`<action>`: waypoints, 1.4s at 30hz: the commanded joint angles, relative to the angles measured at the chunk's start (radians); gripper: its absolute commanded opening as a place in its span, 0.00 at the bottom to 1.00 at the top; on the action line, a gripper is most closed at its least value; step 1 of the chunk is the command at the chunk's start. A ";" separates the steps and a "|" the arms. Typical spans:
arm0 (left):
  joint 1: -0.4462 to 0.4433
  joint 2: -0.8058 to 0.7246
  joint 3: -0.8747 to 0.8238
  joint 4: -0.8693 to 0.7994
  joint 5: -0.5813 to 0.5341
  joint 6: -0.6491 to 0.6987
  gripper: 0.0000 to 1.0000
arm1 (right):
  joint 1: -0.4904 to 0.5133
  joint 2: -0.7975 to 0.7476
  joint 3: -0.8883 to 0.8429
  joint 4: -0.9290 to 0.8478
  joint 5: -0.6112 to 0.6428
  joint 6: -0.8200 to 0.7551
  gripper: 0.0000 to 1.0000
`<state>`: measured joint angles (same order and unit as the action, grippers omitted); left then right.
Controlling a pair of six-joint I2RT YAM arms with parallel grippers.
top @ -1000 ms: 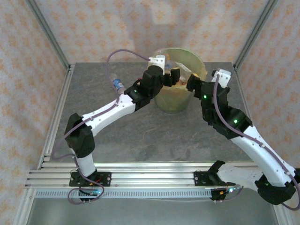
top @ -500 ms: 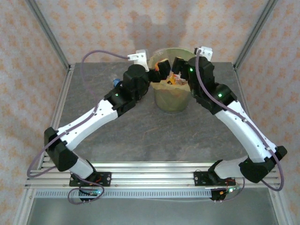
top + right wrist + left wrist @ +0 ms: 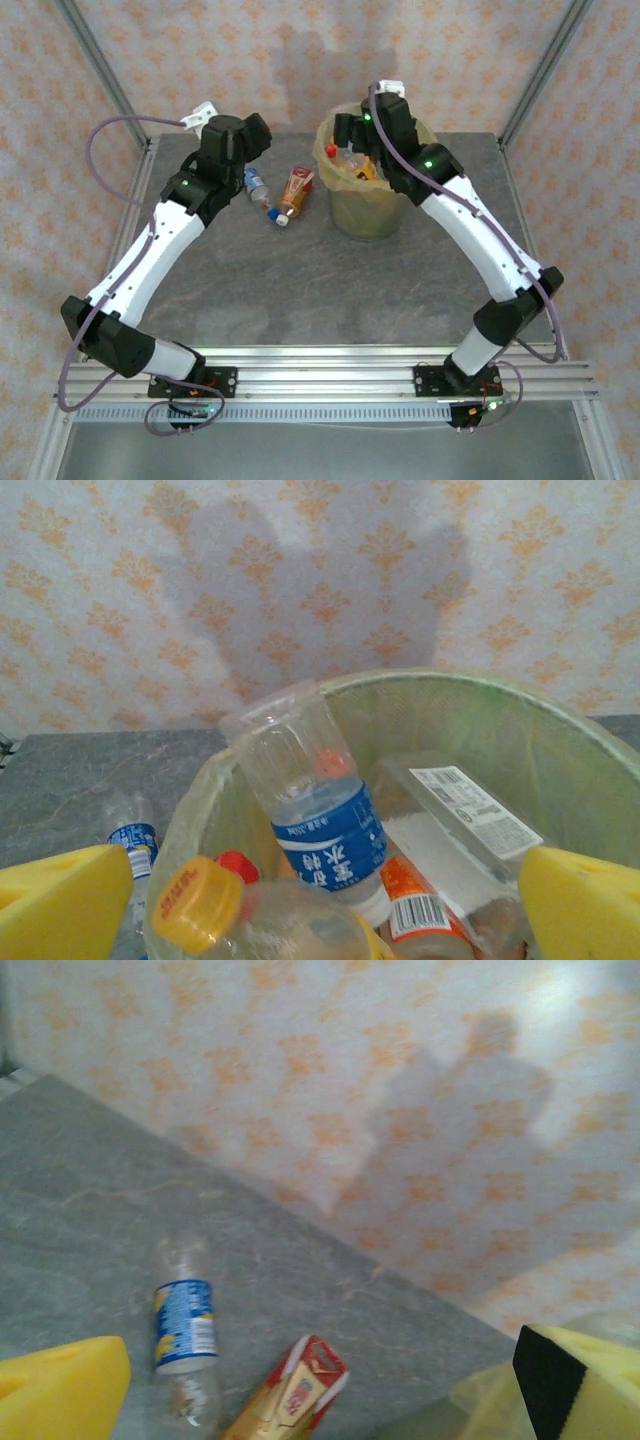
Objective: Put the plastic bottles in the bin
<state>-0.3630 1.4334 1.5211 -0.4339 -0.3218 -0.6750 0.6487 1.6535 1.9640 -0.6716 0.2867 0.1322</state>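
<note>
The left jaws stand wide apart and empty, their yellow pads [image 3: 62,1388] low in the left wrist view, hanging above the far edge of the worktop [image 3: 300,290], left of its middle. Just below them two plastic bottles lie on their sides on the grey surface: a clear blue-label bottle [image 3: 185,1328] and, close beside it on the bin's side, a crushed red-and-orange bottle [image 3: 297,1388]; whether the two touch cannot be told. The right jaws are also spread wide with nothing between them, their pads [image 3: 60,900] poised over the mouth of the bin [image 3: 375,215]. The bin stands at the far edge of the worktop, a little right of its middle, near the two lying bottles. Its yellowish liner [image 3: 480,720] is folded over the rim. Inside it are several bottles. An upended bottle [image 3: 322,825] with a blue label leans base-up, an orange-capped bottle [image 3: 200,905] lies nearest the lens, and a clear plastic box with a white label lies towards the right wall.
</note>
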 commanded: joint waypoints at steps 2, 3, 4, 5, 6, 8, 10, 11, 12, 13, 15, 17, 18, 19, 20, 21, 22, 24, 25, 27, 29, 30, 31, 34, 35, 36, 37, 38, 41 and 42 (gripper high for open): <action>0.059 0.070 0.022 -0.093 0.059 -0.018 1.00 | -0.007 0.075 0.113 -0.100 0.018 -0.026 0.99; 0.072 0.098 0.041 -0.108 0.072 -0.013 1.00 | -0.007 0.091 0.129 -0.114 0.032 -0.025 0.99; 0.085 0.133 0.065 -0.128 0.091 -0.008 1.00 | -0.009 0.103 0.141 -0.126 0.042 -0.024 0.99; 0.094 0.164 0.085 -0.141 0.113 -0.001 1.00 | -0.010 0.111 0.148 -0.136 0.051 -0.023 0.99; 0.102 0.198 0.107 -0.149 0.134 0.008 1.00 | -0.011 0.115 0.151 -0.145 0.059 -0.019 0.99; 0.111 0.268 0.151 -0.170 0.170 0.018 1.00 | -0.015 0.116 0.143 -0.152 0.065 -0.015 0.99; 0.117 0.340 0.196 -0.197 0.193 0.020 1.00 | -0.020 0.111 0.128 -0.156 0.065 -0.015 0.99; 0.117 0.369 0.214 -0.204 0.190 0.017 1.00 | -0.021 0.110 0.122 -0.157 0.066 -0.014 0.99; 0.119 0.399 0.231 -0.210 0.186 0.013 1.00 | -0.023 0.108 0.116 -0.161 0.067 -0.013 0.99; 0.122 0.430 0.246 -0.217 0.185 0.007 1.00 | -0.026 0.106 0.111 -0.166 0.070 -0.011 0.99; 0.129 0.470 0.278 -0.227 0.185 -0.005 1.00 | -0.030 0.102 0.100 -0.170 0.079 -0.011 0.99; 0.137 0.544 0.311 -0.240 0.180 -0.017 1.00 | -0.033 0.096 0.087 -0.169 0.085 -0.013 0.99; 0.143 0.567 0.330 -0.250 0.182 -0.023 0.99 | -0.035 0.094 0.081 -0.169 0.085 -0.012 0.99; 0.149 0.594 0.347 -0.259 0.186 -0.029 0.97 | -0.035 0.092 0.076 -0.169 0.086 -0.011 0.99; 0.155 0.616 0.364 -0.272 0.191 -0.038 0.97 | -0.037 0.090 0.072 -0.169 0.087 -0.011 0.99; 0.161 0.636 0.376 -0.276 0.202 -0.042 0.96 | -0.037 0.089 0.067 -0.167 0.087 -0.013 0.99; 0.167 0.654 0.385 -0.278 0.209 -0.048 0.95 | -0.037 0.088 0.064 -0.167 0.090 -0.015 0.99; 0.173 0.675 0.392 -0.281 0.211 -0.058 0.95 | -0.037 0.089 0.060 -0.166 0.095 -0.014 0.99; 0.175 0.683 0.392 -0.280 0.206 -0.062 0.95 | -0.037 0.088 0.058 -0.168 0.095 -0.014 0.99; 0.182 0.695 0.393 -0.281 0.203 -0.071 0.95 | -0.038 0.088 0.052 -0.169 0.098 -0.011 0.99; 0.188 0.707 0.392 -0.282 0.201 -0.078 0.95 | -0.038 0.085 0.050 -0.171 0.102 -0.009 0.99; 0.192 0.715 0.393 -0.283 0.201 -0.081 0.95 | -0.038 0.084 0.049 -0.170 0.101 -0.008 0.99; 0.196 0.724 0.396 -0.282 0.208 -0.084 0.95 | -0.038 0.082 0.050 -0.169 0.100 -0.008 0.99; 0.206 0.761 0.416 -0.282 0.234 -0.087 0.95 | -0.038 0.073 0.060 -0.171 0.086 -0.011 0.99; 0.208 0.775 0.424 -0.283 0.243 -0.087 0.95 | -0.038 0.070 0.064 -0.171 0.080 -0.012 0.99; 0.211 0.787 0.434 -0.284 0.256 -0.091 0.95 | -0.037 0.066 0.068 -0.171 0.072 -0.013 0.99; 0.214 0.802 0.443 -0.286 0.265 -0.096 0.94 | -0.038 0.062 0.073 -0.172 0.065 -0.013 0.99; 0.217 0.813 0.448 -0.287 0.271 -0.100 0.93 | -0.038 0.059 0.078 -0.172 0.060 -0.013 0.99; 0.222 0.840 0.466 -0.300 0.266 -0.114 0.93 | -0.038 0.043 0.087 -0.171 0.047 -0.008 0.99; 0.223 0.848 0.472 -0.306 0.260 -0.118 0.93 | -0.038 0.037 0.086 -0.169 0.042 -0.005 0.99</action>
<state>-0.1501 2.2642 1.9579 -0.6933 -0.0589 -0.7631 0.6178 1.7416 2.0335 -0.8143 0.3317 0.1291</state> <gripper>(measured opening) 0.929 0.992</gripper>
